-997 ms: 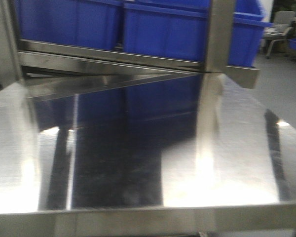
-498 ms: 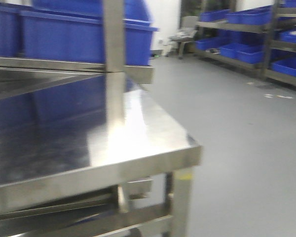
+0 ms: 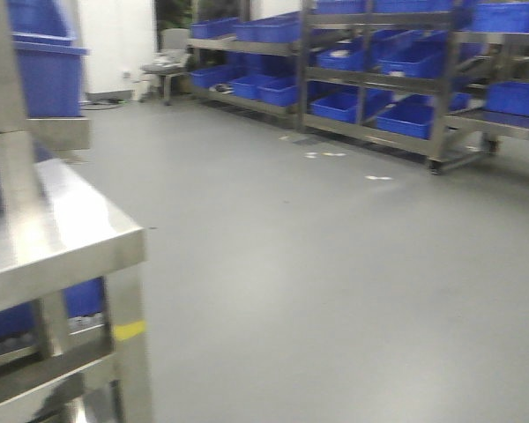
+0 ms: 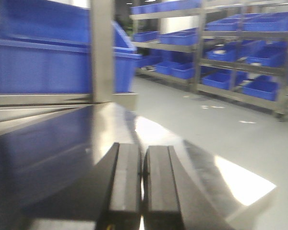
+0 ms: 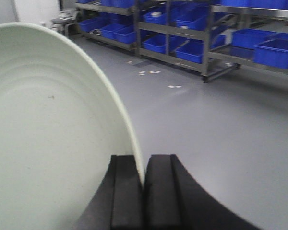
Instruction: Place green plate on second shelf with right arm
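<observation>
Right gripper [image 5: 144, 168] pinched shut on rim of round pale sage-green plastic plate [image 5: 48, 143], held on edge over grey floor [image 5: 221, 143]. Left gripper [image 4: 143, 160] closed, empty. Transport step, I judge; next needs second shelf in reach, plate levelled

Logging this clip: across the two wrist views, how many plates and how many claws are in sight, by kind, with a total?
Plates: 1, the green plate, its rim pinched in the right claw
Claws: 2, the right claw and the left claw, which is shut on nothing
Total: 3
</observation>
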`<state>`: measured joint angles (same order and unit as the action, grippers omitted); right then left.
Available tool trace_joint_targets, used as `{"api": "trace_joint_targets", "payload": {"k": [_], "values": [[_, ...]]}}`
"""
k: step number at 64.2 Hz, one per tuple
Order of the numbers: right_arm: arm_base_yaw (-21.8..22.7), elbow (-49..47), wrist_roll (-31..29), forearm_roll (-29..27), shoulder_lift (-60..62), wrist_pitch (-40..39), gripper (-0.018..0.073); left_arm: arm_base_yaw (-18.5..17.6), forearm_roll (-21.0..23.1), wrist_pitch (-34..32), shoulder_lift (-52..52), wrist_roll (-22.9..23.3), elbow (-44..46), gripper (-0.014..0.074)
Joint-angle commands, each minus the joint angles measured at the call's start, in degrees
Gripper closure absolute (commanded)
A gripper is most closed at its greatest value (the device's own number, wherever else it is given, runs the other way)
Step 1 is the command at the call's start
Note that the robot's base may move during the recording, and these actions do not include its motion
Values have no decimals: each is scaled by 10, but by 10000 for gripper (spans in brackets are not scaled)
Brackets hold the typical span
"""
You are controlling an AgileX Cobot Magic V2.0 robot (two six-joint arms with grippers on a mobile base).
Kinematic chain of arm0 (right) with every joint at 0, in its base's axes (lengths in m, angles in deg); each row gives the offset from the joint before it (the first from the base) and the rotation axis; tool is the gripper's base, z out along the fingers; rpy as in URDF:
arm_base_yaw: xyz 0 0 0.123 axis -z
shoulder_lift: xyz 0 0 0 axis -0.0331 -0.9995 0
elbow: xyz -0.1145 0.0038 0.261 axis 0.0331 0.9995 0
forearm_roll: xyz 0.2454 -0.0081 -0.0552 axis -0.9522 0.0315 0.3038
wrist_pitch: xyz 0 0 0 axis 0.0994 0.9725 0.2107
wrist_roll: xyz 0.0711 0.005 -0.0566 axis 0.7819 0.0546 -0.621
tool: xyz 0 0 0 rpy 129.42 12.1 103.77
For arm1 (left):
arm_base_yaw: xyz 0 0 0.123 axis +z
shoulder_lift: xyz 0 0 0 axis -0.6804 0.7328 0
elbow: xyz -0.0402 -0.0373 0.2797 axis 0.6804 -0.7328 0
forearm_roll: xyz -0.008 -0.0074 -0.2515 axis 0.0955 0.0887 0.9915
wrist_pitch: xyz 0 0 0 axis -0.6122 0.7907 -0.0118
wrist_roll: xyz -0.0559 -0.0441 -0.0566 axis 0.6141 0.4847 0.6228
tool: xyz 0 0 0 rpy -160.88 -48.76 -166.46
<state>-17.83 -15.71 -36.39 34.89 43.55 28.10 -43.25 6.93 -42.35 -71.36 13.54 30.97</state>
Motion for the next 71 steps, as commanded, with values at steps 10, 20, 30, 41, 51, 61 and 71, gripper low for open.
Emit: {"api": "trace_joint_targets", "payload": {"k": [10,20,30,41,51,61,71], "values": [[4,-15,4,18,-10,-64,503,-2,2,-50,-10,1,-23,466],[4,-15,4,18,-10,-64,503,-2,2,-50,-10,1,-23,466],[4,-15,4,18,-10,-64,503,-2,2,-50,-10,1,-23,466],[4,-15,4,18,-10,-64,503,-11,2,-50,-10,1,-23,466],[4,-15,4,18,-10,-64,503,-48,2,-50,-10,1,-23,466],[4,-15,4,18,-10,-64,503,-74,2,-50,-10,1,-23,466],[4,-15,4,18,-10,-64,503,-94,2,-50,-10,1,-23,466]]}}
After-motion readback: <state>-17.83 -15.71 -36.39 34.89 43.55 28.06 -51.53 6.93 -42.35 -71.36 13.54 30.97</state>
